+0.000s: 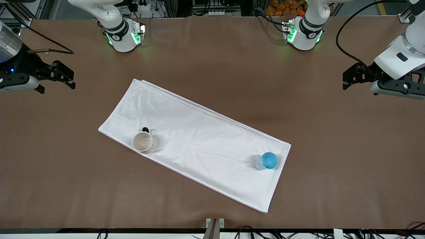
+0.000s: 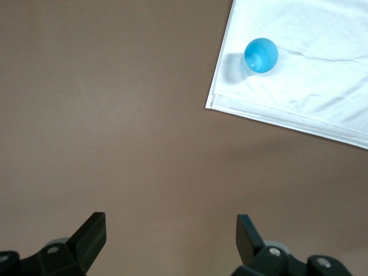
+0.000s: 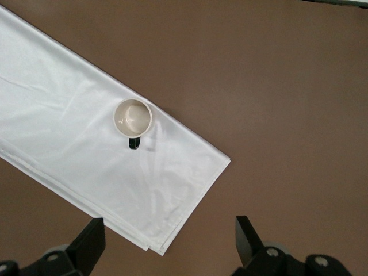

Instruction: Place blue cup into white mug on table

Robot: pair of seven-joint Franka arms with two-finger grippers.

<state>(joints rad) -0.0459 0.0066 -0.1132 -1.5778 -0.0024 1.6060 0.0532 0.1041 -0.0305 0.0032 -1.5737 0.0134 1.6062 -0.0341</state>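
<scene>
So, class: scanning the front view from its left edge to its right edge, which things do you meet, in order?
right gripper → white mug → blue cup → left gripper. Both cups stand on the white cloth, which spans the stretch between them.

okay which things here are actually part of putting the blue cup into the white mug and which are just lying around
Part of the job:
- blue cup, upright on the cloth, toward the left arm's end
- white mug, upright on the cloth, toward the right arm's end
- table
- left tool and right tool, both open over bare table, waiting

Just lying about:
- white cloth under both
</scene>
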